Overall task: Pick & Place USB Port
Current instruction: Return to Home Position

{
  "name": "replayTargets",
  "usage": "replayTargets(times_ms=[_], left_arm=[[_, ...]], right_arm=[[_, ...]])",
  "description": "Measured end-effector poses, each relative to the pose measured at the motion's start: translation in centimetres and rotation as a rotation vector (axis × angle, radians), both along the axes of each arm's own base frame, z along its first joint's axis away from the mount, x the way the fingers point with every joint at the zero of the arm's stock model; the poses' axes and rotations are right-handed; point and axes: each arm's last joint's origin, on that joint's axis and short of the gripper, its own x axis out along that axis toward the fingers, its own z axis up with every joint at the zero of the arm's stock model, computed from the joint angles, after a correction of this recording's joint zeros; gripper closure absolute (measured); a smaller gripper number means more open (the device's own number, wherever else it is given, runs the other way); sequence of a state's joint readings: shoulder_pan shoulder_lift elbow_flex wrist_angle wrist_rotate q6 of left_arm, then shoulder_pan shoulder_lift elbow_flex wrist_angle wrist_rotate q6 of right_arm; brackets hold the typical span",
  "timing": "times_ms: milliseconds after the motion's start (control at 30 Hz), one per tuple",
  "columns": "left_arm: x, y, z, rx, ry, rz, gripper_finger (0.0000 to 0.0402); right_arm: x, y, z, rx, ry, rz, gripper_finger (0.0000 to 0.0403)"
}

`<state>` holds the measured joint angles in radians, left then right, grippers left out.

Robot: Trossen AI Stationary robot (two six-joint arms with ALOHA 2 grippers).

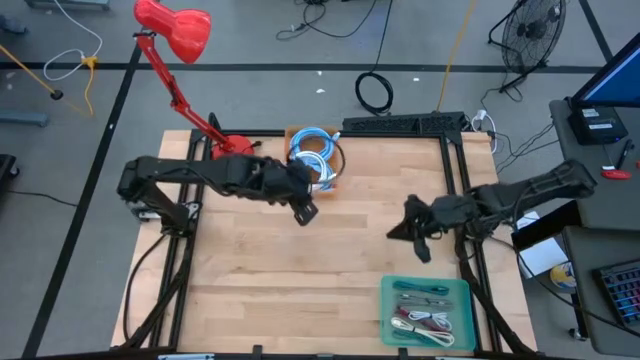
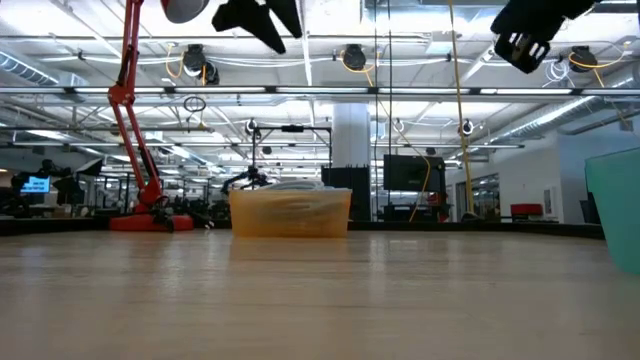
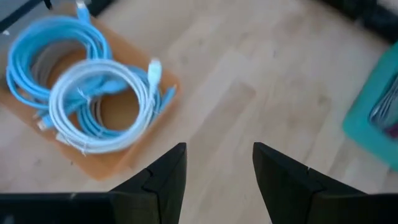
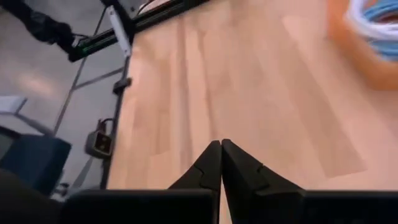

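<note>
An orange tray [image 1: 296, 139] at the table's far edge holds coiled blue and white cables [image 1: 314, 155]; in the left wrist view the coils [image 3: 93, 99] lie in that tray [image 3: 112, 163]. My left gripper [image 1: 305, 212] hangs above the table just near of the tray, open [image 3: 217, 162] and empty. My right gripper [image 1: 412, 240] hovers over the table's right half, shut [image 4: 221, 149], holding nothing. A teal tray [image 1: 385, 310] at the near right edge holds several cables [image 1: 428, 318].
A red desk lamp [image 1: 175, 30] stands at the far left corner, its base [image 1: 232, 147] beside the orange tray. Bare wood lies between the two trays. In the low view both grippers [image 2: 255, 20] [image 2: 520, 45] hang high above the tabletop.
</note>
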<state>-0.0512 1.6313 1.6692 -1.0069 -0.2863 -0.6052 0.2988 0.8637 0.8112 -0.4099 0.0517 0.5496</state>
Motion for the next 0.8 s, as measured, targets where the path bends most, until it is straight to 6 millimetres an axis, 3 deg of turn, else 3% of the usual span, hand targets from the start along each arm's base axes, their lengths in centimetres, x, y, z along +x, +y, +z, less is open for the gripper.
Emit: replayTargets(times_ms=[100, 300, 400, 500, 600, 800], left_arm=[[-0.6, 0.8, 1.0, 0.002, -0.05, 0.023, 0.0216], [-0.7, 2.1, 1.1, -0.001, -0.048, 0.065, 0.0216], [-0.5, 2.6, 0.8, -0.024, -0.056, 0.111, 0.0216], [-0.3, 3.1, 0.6, -0.055, -0.057, 0.145, 0.0216], [-0.4, 3.4, 0.7, -0.074, -0.074, 0.188, 0.0216], [-0.4, 3.6, 0.7, -0.089, -0.09, 0.234, 0.0216]], right_arm=[[-0.5, -1.1, 0.0, -0.032, 0.015, -0.024, 0.0402], [-0.7, -3.1, -1.0, -0.166, 0.095, 0.144, 0.0402], [-0.2, -4.7, -1.7, -0.18, 0.033, 0.173, 0.0403], [0.3, -6.3, -2.7, -0.076, -0.087, 0.189, 0.0403], [0.1, -7.1, -4.2, -0.022, -0.169, 0.141, 0.0403], [-2.4, -6.8, -6.7, -0.127, -0.193, -0.11, 0.0403]])
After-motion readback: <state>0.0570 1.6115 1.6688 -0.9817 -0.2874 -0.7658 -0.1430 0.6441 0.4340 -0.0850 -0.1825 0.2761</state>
